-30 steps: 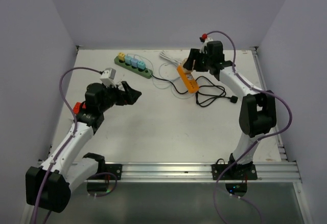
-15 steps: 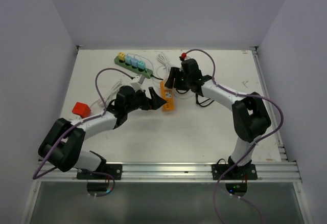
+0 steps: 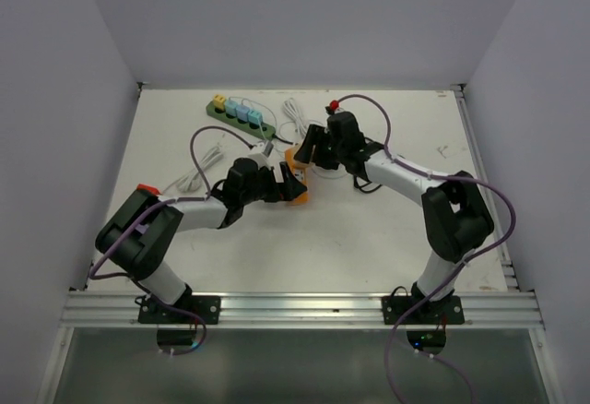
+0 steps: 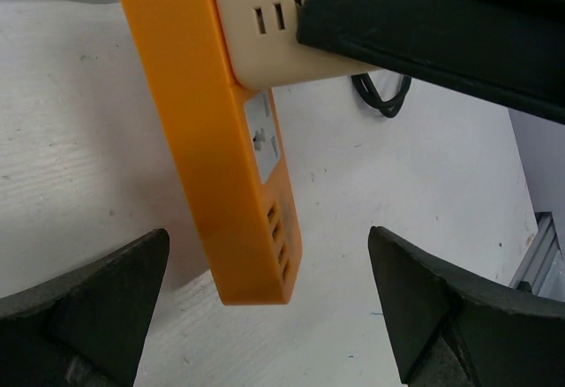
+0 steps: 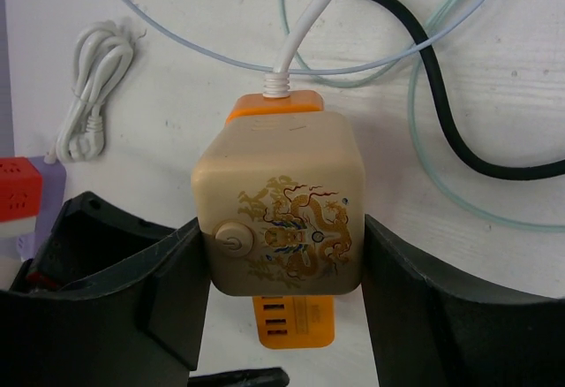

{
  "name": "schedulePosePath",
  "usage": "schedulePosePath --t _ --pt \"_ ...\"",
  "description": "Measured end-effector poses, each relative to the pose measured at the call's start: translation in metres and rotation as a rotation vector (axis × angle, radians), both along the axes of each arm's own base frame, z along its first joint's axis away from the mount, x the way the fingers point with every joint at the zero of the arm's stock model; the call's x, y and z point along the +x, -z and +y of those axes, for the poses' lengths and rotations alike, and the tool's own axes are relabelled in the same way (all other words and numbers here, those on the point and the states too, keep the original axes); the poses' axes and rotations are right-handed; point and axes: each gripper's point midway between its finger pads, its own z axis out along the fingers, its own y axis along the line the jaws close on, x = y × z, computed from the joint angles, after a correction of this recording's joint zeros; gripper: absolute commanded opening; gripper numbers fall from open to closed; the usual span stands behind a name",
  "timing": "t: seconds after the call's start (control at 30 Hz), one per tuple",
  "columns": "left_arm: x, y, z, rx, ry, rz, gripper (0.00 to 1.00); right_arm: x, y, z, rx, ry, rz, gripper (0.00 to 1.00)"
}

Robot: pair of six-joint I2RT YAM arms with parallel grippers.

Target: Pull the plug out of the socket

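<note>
Pinching a beige cube adapter (image 5: 278, 201) on the orange strip (image 4: 221, 157) with the right gripper (image 5: 284, 303). Holding the left gripper (image 4: 267, 241) spread wide astride that strip's end. Dark-green power strip (image 3: 262, 130), pastel plugs (image 3: 238, 109) seated, far back left, apart from both.

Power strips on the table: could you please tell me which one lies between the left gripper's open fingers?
The orange strip: its end lies inside the open left gripper; the green strip sits apart at the back.
</note>
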Motion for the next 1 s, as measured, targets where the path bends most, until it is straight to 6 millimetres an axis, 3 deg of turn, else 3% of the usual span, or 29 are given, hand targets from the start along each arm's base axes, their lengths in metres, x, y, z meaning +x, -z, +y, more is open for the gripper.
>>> schedulePosePath --t 0.13,0.33,0.5,0.63,0.67,0.73,1.0 --pt "0.008 0.006 -0.001 0.023 -0.009 -0.008 0.93 -0.009 -0.006 0.002 0.034 -0.018 0.005 0.08" --pt "0.017 0.004 -0.006 0.021 -0.005 -0.032 0.78 -0.015 -0.013 0.009 0.092 -0.047 0.003 0.08" --pt "0.019 0.000 -0.007 0.010 0.001 -0.051 0.43 -0.016 -0.012 0.010 0.113 -0.050 0.010 0.09" --pt "0.024 0.004 0.002 -0.003 -0.049 -0.033 0.19 -0.018 -0.012 0.010 0.128 -0.059 0.018 0.09" --pt "0.025 0.004 0.004 -0.007 -0.058 -0.029 0.09 -0.018 -0.012 0.011 0.132 -0.063 0.019 0.09" --pt "0.023 0.004 0.003 -0.014 -0.050 -0.032 0.00 -0.018 -0.012 0.011 0.131 -0.065 0.017 0.10" --pt "0.021 0.005 0.003 -0.016 -0.045 -0.029 0.00 -0.018 -0.007 0.006 0.176 -0.063 0.025 0.09"
